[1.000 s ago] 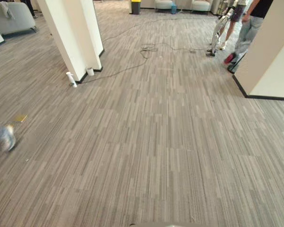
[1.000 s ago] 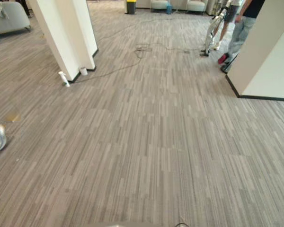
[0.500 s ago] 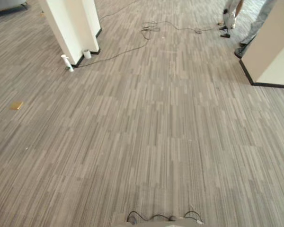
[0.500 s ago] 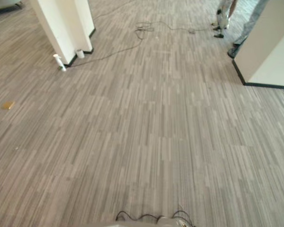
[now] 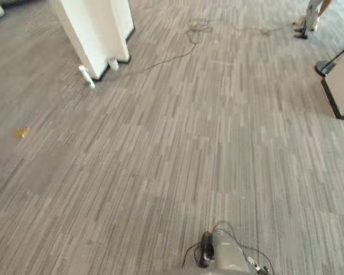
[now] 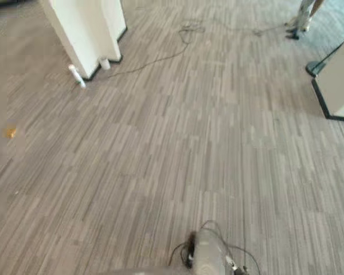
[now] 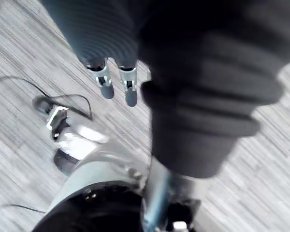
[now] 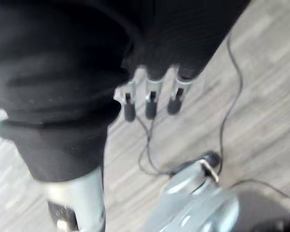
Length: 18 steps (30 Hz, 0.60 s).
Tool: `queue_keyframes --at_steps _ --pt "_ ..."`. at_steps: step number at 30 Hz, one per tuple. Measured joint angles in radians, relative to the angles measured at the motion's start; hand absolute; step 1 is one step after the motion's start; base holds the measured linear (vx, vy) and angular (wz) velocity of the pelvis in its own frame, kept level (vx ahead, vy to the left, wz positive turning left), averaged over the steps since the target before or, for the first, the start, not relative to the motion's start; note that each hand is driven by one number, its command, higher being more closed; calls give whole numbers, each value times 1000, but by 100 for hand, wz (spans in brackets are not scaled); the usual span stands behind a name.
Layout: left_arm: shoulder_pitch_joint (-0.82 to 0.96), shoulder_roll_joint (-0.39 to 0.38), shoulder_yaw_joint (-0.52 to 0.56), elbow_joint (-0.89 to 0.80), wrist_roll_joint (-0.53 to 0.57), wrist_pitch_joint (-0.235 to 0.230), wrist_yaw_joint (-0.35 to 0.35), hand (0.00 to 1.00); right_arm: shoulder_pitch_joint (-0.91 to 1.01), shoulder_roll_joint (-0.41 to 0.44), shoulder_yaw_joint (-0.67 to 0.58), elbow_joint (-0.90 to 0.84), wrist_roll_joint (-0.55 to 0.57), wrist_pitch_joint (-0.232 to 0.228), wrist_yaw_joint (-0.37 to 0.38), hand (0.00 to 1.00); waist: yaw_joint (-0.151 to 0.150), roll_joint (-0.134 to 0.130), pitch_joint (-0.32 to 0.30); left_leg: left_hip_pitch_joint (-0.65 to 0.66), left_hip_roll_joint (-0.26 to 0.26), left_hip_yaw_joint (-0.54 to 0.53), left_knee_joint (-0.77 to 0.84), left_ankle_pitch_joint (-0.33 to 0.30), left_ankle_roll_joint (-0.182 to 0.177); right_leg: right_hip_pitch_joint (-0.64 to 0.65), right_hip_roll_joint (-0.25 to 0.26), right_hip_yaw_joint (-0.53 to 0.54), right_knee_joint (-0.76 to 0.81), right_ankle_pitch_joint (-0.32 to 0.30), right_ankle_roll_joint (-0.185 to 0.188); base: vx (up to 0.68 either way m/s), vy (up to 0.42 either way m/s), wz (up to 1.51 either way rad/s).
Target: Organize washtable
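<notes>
No word, number or sign can be read on the striped grey carpet floor. The white bottle at the foot of the white pillar is too small for any label to be made out. The same goes for the small yellow scrap on the carpet nearer the camera.
</notes>
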Motion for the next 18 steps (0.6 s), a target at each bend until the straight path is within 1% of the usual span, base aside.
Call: queue_keyframes --at_steps 1,2,3,4,5,6,7,8,9,10,11,12,13,14,15,16,17,18 --pt "-2 -19 11 -7 -8 -1 2 0 -7 -8 -2 -2 -1 1 -1 0 19 30 1 -41 31 -5 117 7 -13 29 34 7 -6 -12 -11 666 -207 -50" --pt "-18 -27 23 -15 -16 4 4 0 -24 -10 2 -10 -1 -2 -4 0 21 44 3 -150 76 4 301 -20 12 94 72 17 -38 -49 -12 544 -86 -48" --pt "-20 -28 29 -17 -22 3 -2 0 -35 -6 6 -14 -1 0 -7 0 21 37 7 -197 84 8 362 -40 19 128 80 22 -50 -64 -18 685 -81 -37" --pt "-9 -29 21 -46 -30 -10 -30 0 -43 -3 30 -14 -6 5 -17 0 30 19 15 -274 83 19 426 -90 23 218 87 40 -96 -85 -12 626 -52 -31" --pt "3 -29 4 -73 -45 -21 -38 0 -41 3 40 -12 -25 7 -20 0 48 7 12 -333 78 53 412 -140 11 300 82 55 -154 -94 1 603 -35 -33" --pt "5 -27 -7 -84 -56 -26 -43 0 -44 6 42 -10 -37 8 -21 0 59 3 11 -361 77 77 383 -163 8 336 76 64 -180 -100 10 558 9 -33" --pt "7 -35 -30 -100 -73 -33 -49 0 -65 11 39 1 -45 16 -21 0 76 -1 14 -415 75 120 286 -197 11 401 64 81 -220 -107 28 590 63 -28" --pt "10 -33 -35 -104 -75 -43 -53 0 -85 11 37 17 -64 23 -21 0 78 -4 14 -449 54 140 148 -207 10 462 43 88 -259 -118 54 610 95 -24" --pt "10 -32 -37 -104 -75 -46 -55 0 -92 12 36 17 -73 25 -21 0 78 -6 13 -460 35 143 66 -206 8 492 29 91 -277 -126 68 632 164 -22" --pt "10 -33 -39 -100 -85 -47 -55 0 -104 13 27 17 -82 25 -20 0 79 -10 11 -471 -13 127 -128 -191 -3 539 -1 100 -310 -145 99 622 240 -34" --pt "5 -31 -31 -90 -104 -45 -22 0 -116 16 16 19 -91 25 -18 0 82 -18 8 -483 -57 86 -279 -126 -9 572 -30 119 -334 -167 127 743 355 -56" --pt "1 -20 -21 -68 -114 -40 9 0 -120 20 1 26 -101 25 -18 0 94 -39 -7 -489 -90 67 -299 -46 1 580 -57 138 -346 -176 139 623 342 -58" --pt "-1 -12 -15 -49 -115 -38 27 0 -119 29 -4 33 -107 25 -18 0 103 -58 -18 -487 -114 66 -300 -31 52 578 -74 161 -345 -176 139 657 334 -46" --pt "-9 12 6 -30 -120 -31 44 0 -121 53 -12 54 -113 26 -18 0 102 -90 -47 -487 -129 100 -290 -58 89 546 -114 204 -303 -148 127 664 353 -39" --pt "-13 12 30 -29 -121 -28 47 0 -123 63 -14 64 -117 31 -16 0 103 -108 -48 -479 -131 115 -265 -82 112 517 -127 249 -240 -114 159 768 433 -48" --pt "-17 15 63 -29 -132 -27 47 0 -121 73 -16 67 -117 37 -13 0 105 -129 -49 -429 -137 139 -262 -115 126 485 -137 308 -117 -70 181 494 319 -52" --pt "-20 22 65 -24 -131 -26 51 0 -121 75 -22 65 -117 38 -7 0 104 -137 -48 -390 -145 149 -275 -123 136 456 -142 332 -21 -37 194 560 359 -52" --pt "-36 36 63 -5 -131 -22 58 0 -118 73 -39 62 -117 31 3 0 97 -141 -46 -298 -160 159 -315 -136 156 393 -146 371 184 37 228 416 262 -40"
